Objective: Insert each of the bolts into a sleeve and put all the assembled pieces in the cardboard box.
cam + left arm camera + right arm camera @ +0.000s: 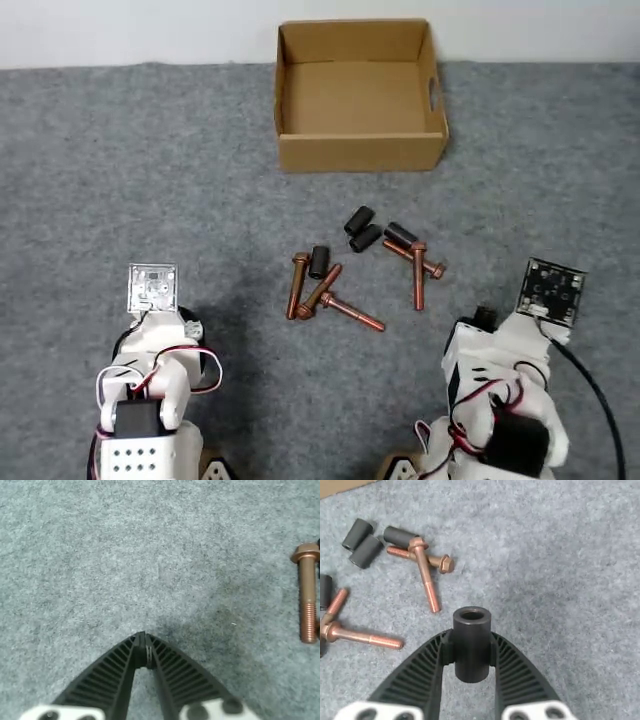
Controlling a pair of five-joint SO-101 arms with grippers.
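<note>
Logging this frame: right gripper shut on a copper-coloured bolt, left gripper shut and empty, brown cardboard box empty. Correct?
Not quite: the right gripper is shut on a black cylindrical sleeve, not a bolt, as the right wrist view shows. The rest stands.

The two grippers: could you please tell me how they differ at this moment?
The left gripper is shut on nothing; the right gripper clamps a black sleeve, bore facing the camera. The left gripper has one bolt nearby; the right gripper has several bolts and sleeves ahead. Both have black ribbed fingers.
</note>
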